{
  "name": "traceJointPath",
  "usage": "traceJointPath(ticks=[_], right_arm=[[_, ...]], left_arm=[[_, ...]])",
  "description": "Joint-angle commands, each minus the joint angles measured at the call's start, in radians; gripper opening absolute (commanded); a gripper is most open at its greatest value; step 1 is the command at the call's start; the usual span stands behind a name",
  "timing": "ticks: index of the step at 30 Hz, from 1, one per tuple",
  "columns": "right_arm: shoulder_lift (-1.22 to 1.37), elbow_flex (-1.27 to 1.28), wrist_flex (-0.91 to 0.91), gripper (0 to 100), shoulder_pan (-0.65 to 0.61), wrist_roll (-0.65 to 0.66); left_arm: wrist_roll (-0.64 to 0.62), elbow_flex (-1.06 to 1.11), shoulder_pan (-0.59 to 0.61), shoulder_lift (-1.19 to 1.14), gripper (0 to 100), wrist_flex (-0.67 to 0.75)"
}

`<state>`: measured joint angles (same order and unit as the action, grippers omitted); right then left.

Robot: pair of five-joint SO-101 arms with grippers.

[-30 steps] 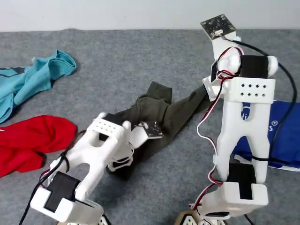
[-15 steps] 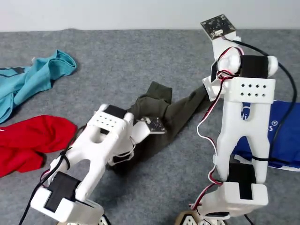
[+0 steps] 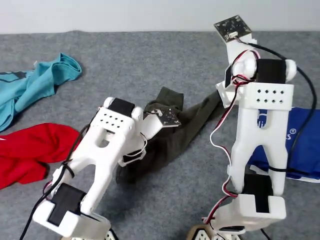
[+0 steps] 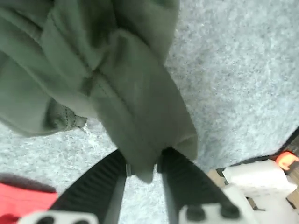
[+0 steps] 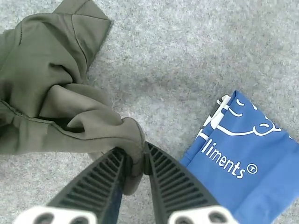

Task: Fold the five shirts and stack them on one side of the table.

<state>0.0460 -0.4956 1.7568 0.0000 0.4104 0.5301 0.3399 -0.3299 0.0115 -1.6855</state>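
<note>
Your left tool has lifted its pinch of the olive shirt a little, with that end still at the near side of the counter. It is clamped tight on a fold of cloth. Your right tool hasn't moved and is likewise closed on the shirt's other end. The fold looks under way, but the garment is bunched mid-counter, not flat.

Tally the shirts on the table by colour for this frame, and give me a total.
teal shirt: 1
red shirt: 1
olive-green shirt: 1
blue shirt: 1
Total: 4 shirts in view
</note>
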Motion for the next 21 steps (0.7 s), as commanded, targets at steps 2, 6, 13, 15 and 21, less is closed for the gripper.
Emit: traceJointPath(ticks=[2,6,13,15,21], right_arm=[[-0.053,-0.046,0.039,1.0,0.002,0.008],[-0.053,-0.046,0.039,1.0,0.004,0.008],[-0.053,-0.046,0.039,1.0,0.004,0.008],[-0.056,-0.046,0.039,1.0,0.004,0.008],[-0.093,-0.060,0.039,1.0,0.004,0.008]], left_arm=[[-0.038,0.013,-0.011,0.029,10,0.058],[-0.037,0.015,-0.008,0.035,7,0.061],[-0.041,0.005,-0.003,0.038,0,0.052],[-0.041,-0.019,0.003,0.038,0,0.031],[-0.098,-0.271,0.149,0.038,0,-0.068]])
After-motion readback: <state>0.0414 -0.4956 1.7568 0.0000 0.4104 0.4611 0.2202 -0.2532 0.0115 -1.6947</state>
